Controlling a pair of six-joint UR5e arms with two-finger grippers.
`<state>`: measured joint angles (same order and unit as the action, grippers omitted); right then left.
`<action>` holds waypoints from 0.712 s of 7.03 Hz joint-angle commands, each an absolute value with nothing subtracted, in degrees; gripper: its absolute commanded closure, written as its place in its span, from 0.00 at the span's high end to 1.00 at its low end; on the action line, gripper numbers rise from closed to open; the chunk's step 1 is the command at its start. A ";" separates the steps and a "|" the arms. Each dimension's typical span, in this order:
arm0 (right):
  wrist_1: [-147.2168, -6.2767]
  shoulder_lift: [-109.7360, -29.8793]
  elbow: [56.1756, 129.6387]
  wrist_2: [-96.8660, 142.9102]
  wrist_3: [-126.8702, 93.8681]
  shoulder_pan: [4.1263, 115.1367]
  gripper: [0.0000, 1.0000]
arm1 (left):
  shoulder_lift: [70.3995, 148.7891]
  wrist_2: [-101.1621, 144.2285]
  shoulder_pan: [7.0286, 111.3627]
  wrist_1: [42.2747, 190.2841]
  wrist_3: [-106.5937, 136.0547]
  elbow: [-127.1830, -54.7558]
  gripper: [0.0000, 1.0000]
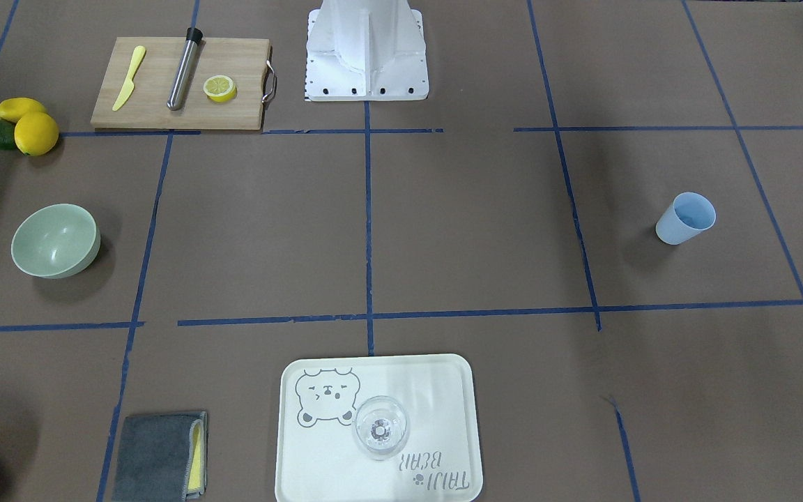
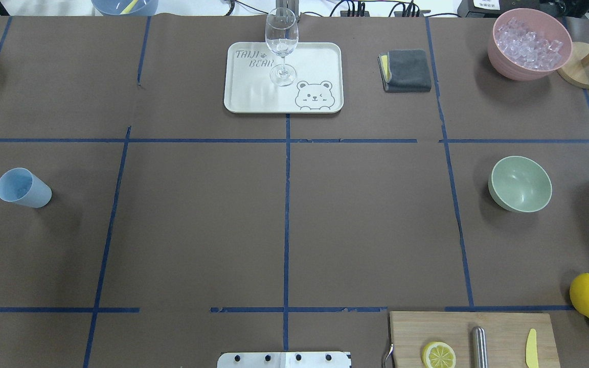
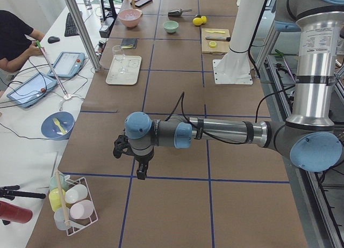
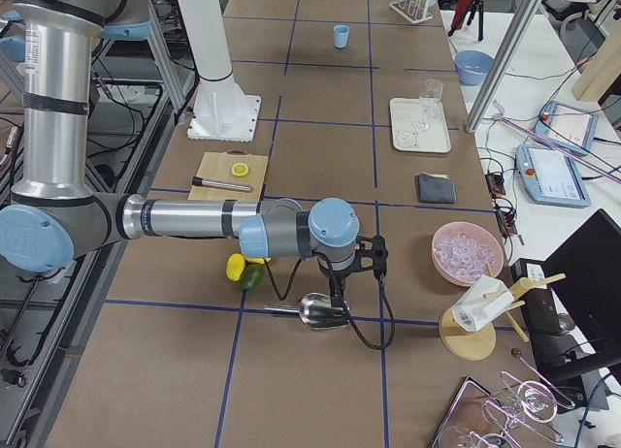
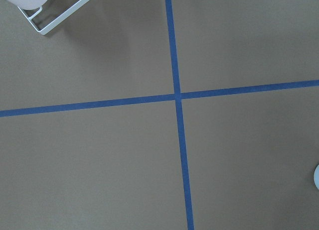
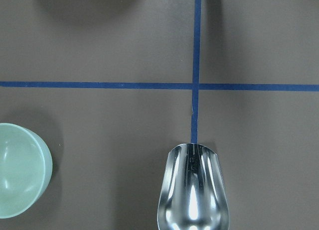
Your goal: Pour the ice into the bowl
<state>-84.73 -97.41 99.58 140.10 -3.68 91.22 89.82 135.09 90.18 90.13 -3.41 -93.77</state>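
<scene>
Bowl (image 2: 520, 183): round, pale sage-green, matte, plain. Stands upright, mouth up, empty, on the table (image 2: 376, 230) at the robot's right side.

Ice (image 2: 528, 43): heap of small clear, colourless cubes filling the pink container (image 2: 509, 69). Same side of the table, nearer its far edge, well apart from the bowl.

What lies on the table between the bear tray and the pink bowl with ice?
A folded grey cloth lies there, apart from both the tray and the pink bowl; the overhead view shows it.

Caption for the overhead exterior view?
Empty sage-green bowl at right; ice fills the pink bowl beyond it; wine glass on tray.
</scene>
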 commanded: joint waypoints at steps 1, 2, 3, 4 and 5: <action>-84.73 -97.38 99.58 139.84 -3.69 91.23 1.00 | 89.82 135.09 90.18 90.18 -3.34 -93.95 1.00; -84.73 -97.38 99.84 139.31 -3.69 91.23 1.00 | 90.00 135.17 90.18 90.18 -3.34 -93.96 1.00; -84.64 -97.30 99.84 138.87 -3.69 91.23 1.00 | 90.44 135.18 90.18 92.79 -3.34 -93.87 1.00; -84.73 -96.16 100.37 138.95 -3.69 91.14 1.00 | 90.53 135.18 90.18 96.03 -3.08 -94.13 1.00; -84.99 -94.76 100.02 140.00 -4.30 91.06 1.00 | 90.53 135.18 90.18 98.59 -2.99 -95.78 1.00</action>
<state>-84.76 -96.23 100.10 139.23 -3.83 91.15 90.44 135.17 90.18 95.21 -3.15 -94.42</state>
